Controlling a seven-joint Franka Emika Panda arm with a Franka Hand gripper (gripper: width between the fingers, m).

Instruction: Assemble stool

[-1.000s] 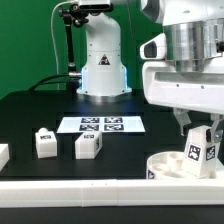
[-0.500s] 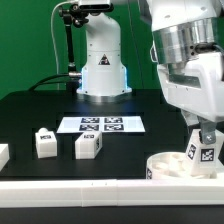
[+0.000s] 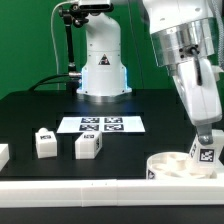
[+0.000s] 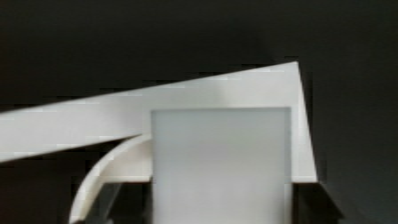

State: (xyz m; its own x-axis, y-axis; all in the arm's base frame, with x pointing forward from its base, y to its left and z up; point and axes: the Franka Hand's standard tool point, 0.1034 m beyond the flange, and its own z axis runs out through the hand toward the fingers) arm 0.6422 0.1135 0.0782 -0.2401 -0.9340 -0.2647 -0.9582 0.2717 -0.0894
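Firmly gripper (image 3: 205, 141) clenching a tagged white stool leg (image 3: 208, 153), holding it slightly tilted at the round seat (image 3: 166, 164), two loose legs (image 3: 88, 145) sitting well apart from it.

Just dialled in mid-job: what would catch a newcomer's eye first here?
The gripper stands out at the exterior view's right, shut on a tagged white plastic block leg held at the squat round white disc seat near the front edge. Two loose white block legs sit apart on the black table toward the left, nearer the camera than the flat white marker board.
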